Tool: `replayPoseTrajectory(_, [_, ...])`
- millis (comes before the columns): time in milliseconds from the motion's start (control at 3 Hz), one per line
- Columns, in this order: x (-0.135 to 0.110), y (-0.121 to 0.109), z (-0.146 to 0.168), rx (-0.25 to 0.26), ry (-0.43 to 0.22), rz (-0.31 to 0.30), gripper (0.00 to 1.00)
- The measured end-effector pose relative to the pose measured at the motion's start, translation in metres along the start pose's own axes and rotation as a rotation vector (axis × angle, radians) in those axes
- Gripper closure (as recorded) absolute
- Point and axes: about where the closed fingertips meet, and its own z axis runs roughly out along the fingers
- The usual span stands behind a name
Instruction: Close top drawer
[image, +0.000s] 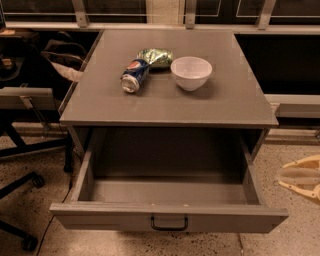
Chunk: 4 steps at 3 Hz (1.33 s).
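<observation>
Found the top drawer (100, 219) pulled far out of the grey table (230, 102), flat front panel nearest the camera, interior in full view. Noted the small dark loop handle (169, 223) at the middle of that panel, nothing on it. Spotted the cream gripper (301, 181) low at the right edge of the view, over the speckled floor (280, 240), just beyond the drawer's right front corner. Saw a clear gap between gripper and drawer, the two well short of touching. Could not tell whether spread or closed. Up on the table, saw a blue soda can (134, 76) lying on its side, a crumpled green bag (156, 57) right behind it, and a white bowl (191, 73) upright just to the right.
</observation>
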Motion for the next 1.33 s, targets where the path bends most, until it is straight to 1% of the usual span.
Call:
replayPoseTrajectory(333, [0.016, 0.021, 0.023, -0.057, -0.011, 0.029, 1.0])
replayPoseTrajectory(667, [0.045, 0.05, 0.046, -0.128, -0.024, 0.075, 1.0])
replayPoseTrajectory(1000, [0.068, 0.072, 0.062, -0.159, -0.029, 0.13, 1.0])
replayPoseTrajectory(1333, [0.086, 0.09, 0.071, -0.159, -0.022, 0.184, 1.0])
